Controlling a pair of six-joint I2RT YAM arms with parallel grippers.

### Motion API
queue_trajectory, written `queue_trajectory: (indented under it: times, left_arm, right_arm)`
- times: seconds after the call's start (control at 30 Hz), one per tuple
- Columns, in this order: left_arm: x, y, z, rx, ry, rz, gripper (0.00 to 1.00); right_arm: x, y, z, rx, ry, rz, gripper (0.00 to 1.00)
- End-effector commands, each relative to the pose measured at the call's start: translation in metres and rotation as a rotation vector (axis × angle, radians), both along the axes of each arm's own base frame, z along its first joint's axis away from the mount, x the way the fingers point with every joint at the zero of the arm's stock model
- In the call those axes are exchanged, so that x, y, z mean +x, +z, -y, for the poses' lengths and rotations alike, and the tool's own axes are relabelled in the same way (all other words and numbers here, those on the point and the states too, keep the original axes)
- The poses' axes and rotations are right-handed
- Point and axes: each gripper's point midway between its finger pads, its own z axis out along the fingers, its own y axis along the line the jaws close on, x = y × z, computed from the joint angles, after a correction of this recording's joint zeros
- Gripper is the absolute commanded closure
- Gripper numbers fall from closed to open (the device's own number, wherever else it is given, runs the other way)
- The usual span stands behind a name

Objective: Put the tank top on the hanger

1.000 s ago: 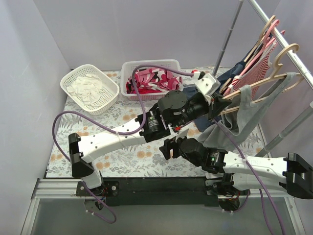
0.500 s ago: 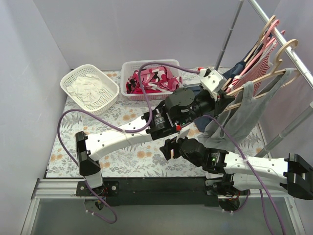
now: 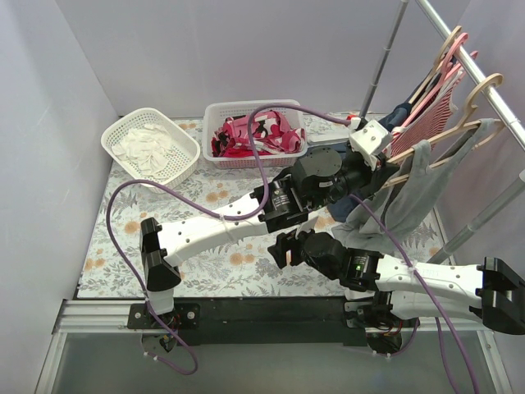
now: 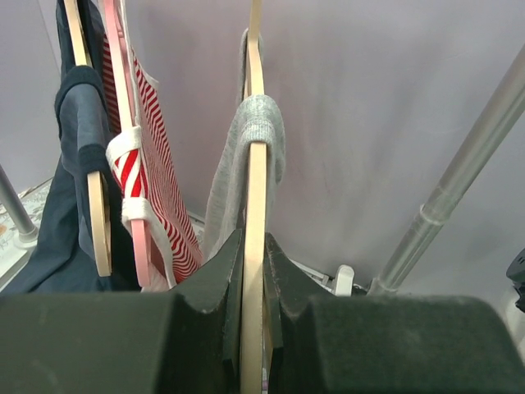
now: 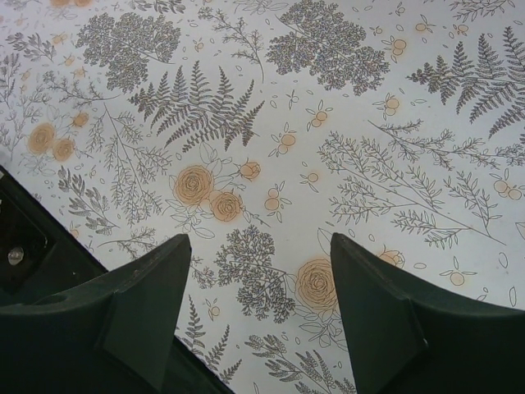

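The grey tank top (image 3: pixel 410 195) hangs from the tan hanger (image 3: pixel 459 123), whose hook (image 3: pixel 486 83) rests at the metal rail (image 3: pixel 492 90) at the right. In the left wrist view a grey strap (image 4: pixel 261 123) loops over the hanger's arm (image 4: pixel 256 189). My left gripper (image 3: pixel 379 168) is shut on the lower end of that hanger arm; the jaws pinch the wood from both sides. My right gripper (image 5: pixel 258 271) is open and empty, low over the floral table cloth (image 5: pixel 271 123), in front of the garment.
A pink hanger with a red-and-white striped top (image 3: pixel 426 111) and a dark navy garment (image 3: pixel 402 115) hang on the same rail, to the left of the tan one. A basket of red-white cloths (image 3: pixel 253 135) and a basket of white cloths (image 3: pixel 149 148) stand at the back.
My left arm has pushed the hanger slightly to the right toward the rail, the tank top moving with it. The right arm has not moved.
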Motion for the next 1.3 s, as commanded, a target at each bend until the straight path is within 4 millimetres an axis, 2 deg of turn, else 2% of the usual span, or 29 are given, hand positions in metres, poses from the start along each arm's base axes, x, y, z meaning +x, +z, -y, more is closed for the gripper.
queue_trajectory:
  times: [0.0,0.03,0.1,0.13,0.23,0.27,0.33,0.37,0.43,0.5,0.57,0.6,0.67,0.7,0.73,0.77,0.8,0.83,0.87,0.9,0.93,0.97,1.0,1.03,1.07,1.13,1.17,1.23,1.27]
  left_arm:
    - [-0.005,0.04,-0.014,-0.077,0.004,0.015,0.84]
    - [-0.007,0.038,-0.015,-0.073,-0.002,0.013,0.76]
    - [-0.01,0.044,-0.021,-0.084,-0.011,0.016,0.7]
    - [-0.011,0.042,-0.022,-0.081,-0.015,0.012,0.59]
    - [-0.015,0.052,-0.033,-0.103,-0.017,0.018,0.51]
    - [-0.016,0.049,-0.035,-0.097,-0.018,0.018,0.44]
    - [-0.019,0.058,-0.047,-0.111,-0.012,0.022,0.34]
    - [-0.019,0.051,-0.05,-0.098,-0.009,0.015,0.24]
    - [-0.024,0.062,-0.066,-0.12,-0.006,0.022,0.18]
    - [-0.028,0.063,-0.078,-0.122,-0.009,0.023,0.05]
    - [-0.03,0.061,-0.086,-0.12,-0.007,0.012,0.02]
    - [-0.029,0.053,-0.09,-0.102,0.007,0.001,0.02]
    - [-0.031,0.064,-0.112,-0.135,0.036,-0.009,0.02]
    - [-0.024,0.051,-0.119,-0.122,0.086,-0.039,0.02]
    - [-0.025,0.061,-0.137,-0.154,0.109,-0.048,0.02]
    - [-0.023,0.057,-0.145,-0.15,0.133,-0.061,0.02]
    - [-0.021,0.05,-0.152,-0.138,0.158,-0.081,0.02]
    - [-0.014,0.034,-0.163,-0.116,0.219,-0.105,0.02]
    - [-0.014,0.037,-0.179,-0.13,0.244,-0.117,0.02]
    - [-0.013,0.029,-0.19,-0.126,0.266,-0.151,0.02]
    - [-0.008,0.005,-0.197,-0.088,0.311,-0.175,0.02]
    - [-0.01,0.007,-0.214,-0.115,0.327,-0.197,0.02]
    - [-0.009,-0.009,-0.221,-0.101,0.35,-0.239,0.02]
    - [-0.006,-0.038,-0.227,-0.059,0.385,-0.273,0.02]
    - [-0.007,-0.048,-0.242,-0.055,0.408,-0.293,0.02]
    - [-0.006,-0.075,-0.255,-0.056,0.448,-0.368,0.02]
    - [-0.006,-0.117,-0.261,0.019,0.478,-0.407,0.02]
    - [-0.011,-0.142,-0.274,-0.002,0.499,-0.494,0.02]
    - [-0.013,-0.173,-0.279,0.046,0.516,-0.532,0.02]
  right_arm:
    - [-0.001,0.009,0.0,0.033,-0.005,0.009,0.23]
    - [-0.001,0.009,0.0,0.033,-0.002,0.009,0.23]
    - [-0.001,0.009,0.0,0.034,-0.003,0.01,0.23]
    - [-0.001,0.009,0.0,0.033,-0.003,0.009,0.23]
    - [-0.001,0.009,-0.002,0.031,0.0,0.008,0.23]
    - [-0.001,0.009,-0.002,0.029,0.002,0.008,0.23]
    - [-0.002,0.008,-0.004,0.024,0.007,0.007,0.23]
    - [-0.002,0.008,-0.004,0.024,0.007,0.007,0.23]
    - [-0.002,0.008,-0.004,0.022,0.007,0.007,0.23]
    - [-0.002,0.007,-0.004,0.022,0.006,0.008,0.23]
    - [-0.001,0.007,-0.006,0.018,0.007,0.01,0.23]
    - [-0.001,0.007,-0.006,0.014,0.009,0.009,0.23]
    - [-0.001,0.008,-0.007,0.016,0.01,0.012,0.22]
    - [0.0,0.008,-0.007,0.016,0.008,0.014,0.22]
    - [0.0,0.008,-0.008,0.016,0.008,0.014,0.22]
    - [0.0,0.008,-0.008,0.016,0.008,0.014,0.22]
    - [0.001,0.008,-0.008,0.015,0.005,0.016,0.22]
    - [0.0,0.007,-0.008,0.014,0.007,0.015,0.22]
    - [0.001,0.007,-0.008,0.013,0.003,0.017,0.21]
    - [0.002,0.007,-0.009,0.013,0.001,0.018,0.21]
    - [0.002,0.007,-0.009,0.009,-0.001,0.02,0.2]
    - [0.003,0.008,-0.009,0.011,-0.003,0.02,0.2]
    - [0.003,0.008,-0.009,0.007,-0.005,0.022,0.2]
    - [0.003,0.007,-0.01,0.006,-0.005,0.021,0.2]
    - [0.003,0.008,-0.011,0.007,-0.004,0.024,0.19]
    - [0.004,0.009,-0.011,0.008,-0.006,0.026,0.19]
    - [0.004,0.008,-0.01,0.005,-0.006,0.025,0.18]
    - [0.004,0.006,-0.009,0.004,-0.009,0.022,0.18]
    - [0.004,0.005,-0.009,0.003,-0.01,0.021,0.18]
